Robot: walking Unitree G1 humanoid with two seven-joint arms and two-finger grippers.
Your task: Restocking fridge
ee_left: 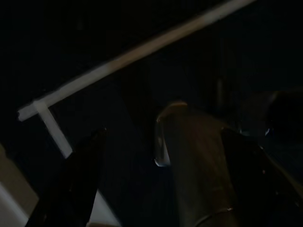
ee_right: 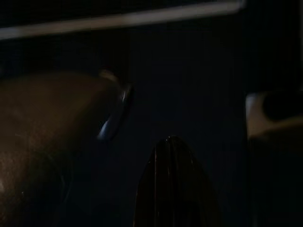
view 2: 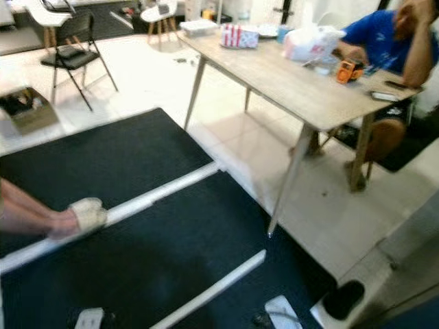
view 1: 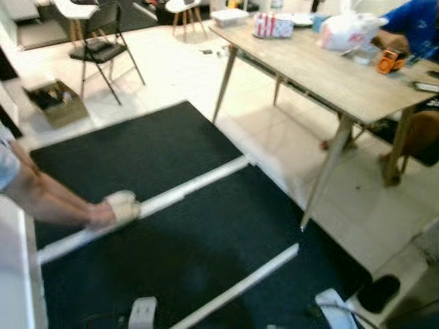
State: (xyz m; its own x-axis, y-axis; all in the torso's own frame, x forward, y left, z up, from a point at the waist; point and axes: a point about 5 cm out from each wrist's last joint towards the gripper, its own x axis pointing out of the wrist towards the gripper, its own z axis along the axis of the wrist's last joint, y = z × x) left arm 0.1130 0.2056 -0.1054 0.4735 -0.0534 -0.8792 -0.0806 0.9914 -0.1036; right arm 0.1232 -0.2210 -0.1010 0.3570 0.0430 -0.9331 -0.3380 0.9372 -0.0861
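Meanwhile we stand on black mat (view 1: 171,226), white tape strips (view 1: 199,181) crossing it diagonally, likely marking our walking lane. Both arms are moving, wrist views dark. Left gripper (ee_left: 156,184): fingers apart. Right gripper (ee_right: 173,184): fingers closed together. Fridge and stock not visible, so its axis or heading we cannot give. Groceries perhaps among red-striped box (view 1: 273,25) and white bag (view 1: 346,31) at far end of wooden table (view 1: 343,82), near seated person (view 2: 387,41). Another person's slippered foot (view 1: 122,205) rests on tape.
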